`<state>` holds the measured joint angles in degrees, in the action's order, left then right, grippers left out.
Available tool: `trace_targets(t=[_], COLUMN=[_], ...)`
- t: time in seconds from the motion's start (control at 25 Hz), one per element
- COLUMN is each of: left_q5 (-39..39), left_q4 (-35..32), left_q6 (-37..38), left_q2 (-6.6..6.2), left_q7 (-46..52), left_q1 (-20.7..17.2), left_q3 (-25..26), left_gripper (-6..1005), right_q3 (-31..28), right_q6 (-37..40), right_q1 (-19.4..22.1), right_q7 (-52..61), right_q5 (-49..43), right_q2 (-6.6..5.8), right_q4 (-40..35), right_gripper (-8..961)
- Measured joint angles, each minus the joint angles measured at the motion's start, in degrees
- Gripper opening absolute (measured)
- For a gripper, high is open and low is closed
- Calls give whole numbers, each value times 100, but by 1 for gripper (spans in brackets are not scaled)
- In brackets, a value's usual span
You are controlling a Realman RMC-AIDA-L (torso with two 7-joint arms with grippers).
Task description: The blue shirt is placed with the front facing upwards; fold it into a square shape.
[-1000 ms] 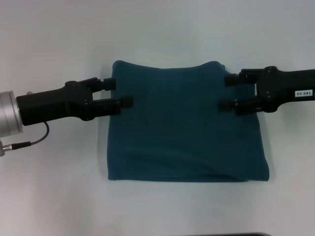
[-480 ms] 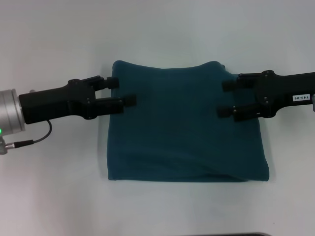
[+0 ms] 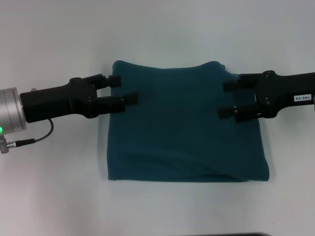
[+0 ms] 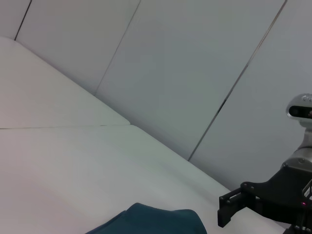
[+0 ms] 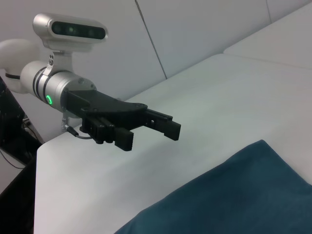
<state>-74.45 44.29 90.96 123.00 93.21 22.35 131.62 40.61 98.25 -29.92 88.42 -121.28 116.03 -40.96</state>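
Observation:
The blue shirt (image 3: 184, 123) lies on the white table as a folded, roughly square teal block with no lettering showing. Its near edge bulges a little at the right corner. My left gripper (image 3: 123, 90) hovers open over the shirt's left edge, toward the far side, with nothing between its fingers. My right gripper (image 3: 227, 99) stands open over the right edge, also holding nothing. In the right wrist view the left gripper (image 5: 151, 131) floats above the table beyond the shirt (image 5: 229, 195). The left wrist view shows the shirt's corner (image 4: 156, 222) and the right gripper (image 4: 231, 209).
The white table (image 3: 157, 29) spreads around the shirt on all sides. A dark strip (image 3: 246, 234) shows at the table's near edge. Grey wall panels (image 4: 195, 73) rise behind the table.
The left gripper has crept slightly to the right, further over the shirt's left edge. The right gripper has shifted very little. The shirt has not moved.

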Motion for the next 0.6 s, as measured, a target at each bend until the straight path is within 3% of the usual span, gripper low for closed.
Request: trace_targets(t=[0.6], left_q5=[-9], left_q4=[37], left_q6=[99], left_q2=[-16], left_q7=[5], left_q1=[42], left_q3=[4], left_gripper=[876], right_q3=[8], right_q6=[34], right_q1=[-7], right_q7=[20], right_q5=[-10], right_q2=[6], right_q4=[1], right_gripper=[918])
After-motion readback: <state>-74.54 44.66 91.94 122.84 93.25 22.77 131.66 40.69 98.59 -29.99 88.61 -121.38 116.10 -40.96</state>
